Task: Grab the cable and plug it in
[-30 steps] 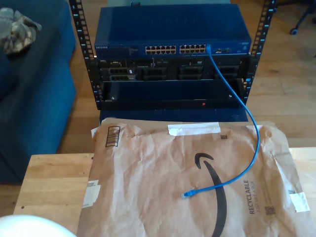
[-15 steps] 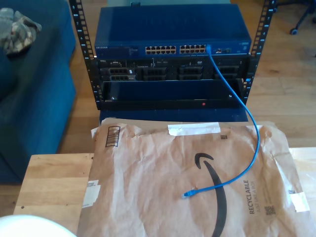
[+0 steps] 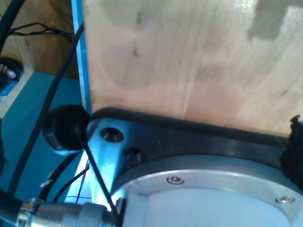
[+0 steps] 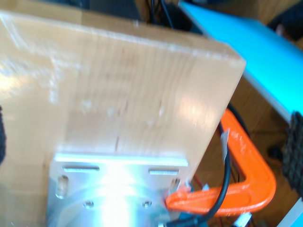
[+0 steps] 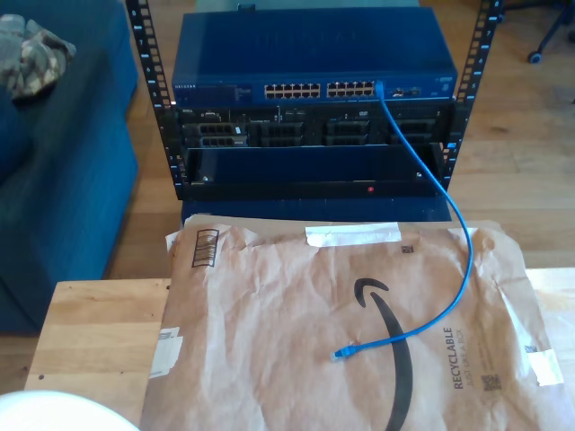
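In the exterior view the blue cable [image 5: 454, 242] has one end plugged into the blue network switch [image 5: 314, 63], at the right end of its port row. It runs down onto a brown paper mailer [image 5: 287, 350], where its free plug [image 5: 339, 355] lies loose. My first gripper [image 3: 149, 144] looks down at a wooden tabletop and a black-and-metal arm base, with one dark fingertip [image 3: 296, 137] at the picture's edge. My second gripper [image 4: 148, 142] is open, its dark fingertips [image 4: 296, 151] far apart over wood and a metal mount. Neither holds anything.
The switch sits in a black rack [image 5: 314, 153] over other units. The mailer covers a wooden table [image 5: 99, 332]. A blue sofa [image 5: 63, 171] fills the exterior view's left. An orange clamp [image 4: 246, 175] grips the table edge. A white rounded object [image 5: 54, 413] is at the exterior view's bottom left.
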